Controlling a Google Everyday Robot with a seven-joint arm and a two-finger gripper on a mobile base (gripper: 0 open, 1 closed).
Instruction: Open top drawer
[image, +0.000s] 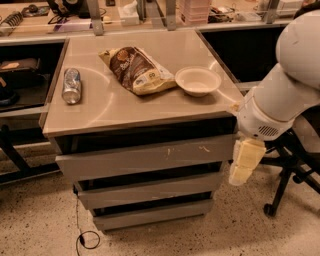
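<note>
Task item: the top drawer (145, 159), the widest grey front with pale scratches right of centre, sits directly under the worktop (125, 107). Its interior is not on show, so I judge it unopened.
Tool: the tool (244, 162) hangs pointing downward at the cabinet's right front corner, just beside the right end of the top drawer front.
Tool state: cannot tell whether it is released or clenched. It holds nothing that can be seen.
Step in hand: judged as the approach, with no purchase on the drawer front established.
Method advice: the front has no handle, so the dark gap along its upper edge looks the likeliest purchase. Come round to the face, hook behind that edge near the centre, and pull straight outward and level. A pull from the right corner could skew the drawer in its runners.
Confusion risk: the middle drawer (150, 192) and bottom drawer (152, 215) are narrower and unscratched. Stay above both.
Bowl (198, 81): pale, upright near the worktop's right edge, apparently empty.
Snack bag (136, 70): brown, lying flat beside the bowl, contents not visible.
Drinks can (71, 86): lying on its side at the left, well apart from the bag.
</note>
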